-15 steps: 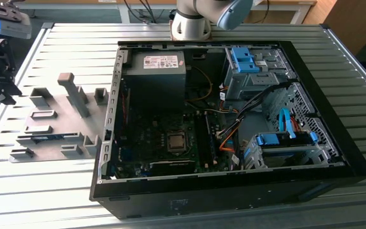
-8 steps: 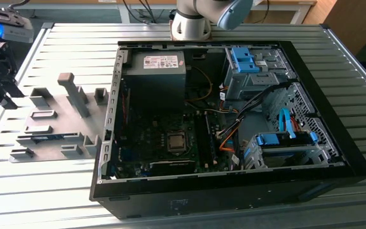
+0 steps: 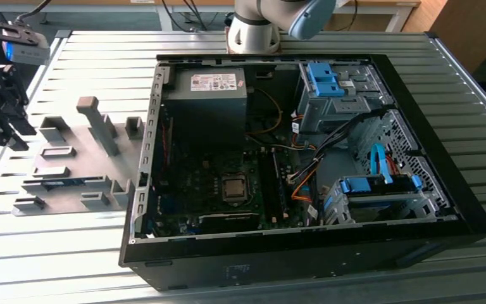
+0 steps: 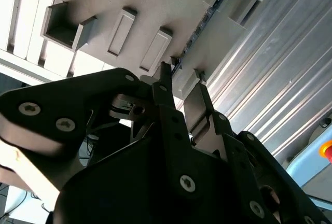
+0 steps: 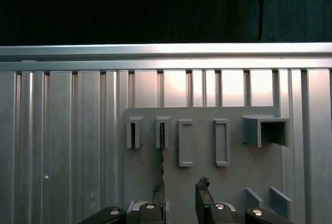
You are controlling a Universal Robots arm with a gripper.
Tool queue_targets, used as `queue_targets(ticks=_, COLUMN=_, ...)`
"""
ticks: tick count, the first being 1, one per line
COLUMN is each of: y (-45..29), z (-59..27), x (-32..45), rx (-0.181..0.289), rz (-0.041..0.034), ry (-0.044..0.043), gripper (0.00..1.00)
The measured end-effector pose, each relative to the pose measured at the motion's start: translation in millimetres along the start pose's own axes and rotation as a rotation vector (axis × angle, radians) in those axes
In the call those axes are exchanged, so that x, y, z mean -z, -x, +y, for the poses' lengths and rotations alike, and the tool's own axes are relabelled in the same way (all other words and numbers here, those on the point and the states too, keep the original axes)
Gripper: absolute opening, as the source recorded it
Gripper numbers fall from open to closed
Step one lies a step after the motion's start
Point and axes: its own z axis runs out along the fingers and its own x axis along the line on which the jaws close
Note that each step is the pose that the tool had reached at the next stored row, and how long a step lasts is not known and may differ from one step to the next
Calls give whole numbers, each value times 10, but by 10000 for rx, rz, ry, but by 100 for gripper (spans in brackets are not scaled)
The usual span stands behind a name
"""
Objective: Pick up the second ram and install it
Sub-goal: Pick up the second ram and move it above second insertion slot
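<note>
The second ram (image 3: 61, 184), a thin blue stick, stands on edge in slots of the grey holder plate (image 3: 74, 166) at the exterior view's left, beside the open computer case (image 3: 311, 158). My gripper (image 3: 11, 130) hangs above the table's edge, off the far side of the plate from the case. In the first wrist view the ram (image 5: 162, 154) shows as a dark edge-on line running toward one fingertip (image 5: 157, 190); the gripper (image 5: 180, 190) is open with nothing in the gap. The second wrist view shows the ram (image 4: 203, 21) ending near the gripper (image 4: 182, 79).
Grey holder blocks (image 3: 101, 126) and a tall post rise from the plate. The case holds a motherboard (image 3: 226, 190), a power supply (image 3: 205, 101), orange and blue cables and blue drive cages (image 3: 378, 187). The arm's base (image 3: 255, 31) stands behind the case. Ribbed metal table all round.
</note>
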Motion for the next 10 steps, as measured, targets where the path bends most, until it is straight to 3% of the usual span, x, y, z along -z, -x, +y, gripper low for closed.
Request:
queue_targets(ticks=4, y=-1, z=-1, x=-71, rx=45, rz=5, ry=-6, gripper=37)
queue_targets(ticks=10, y=-13, z=-2, x=-86, rx=49, rz=4, ry=-8, gripper=37)
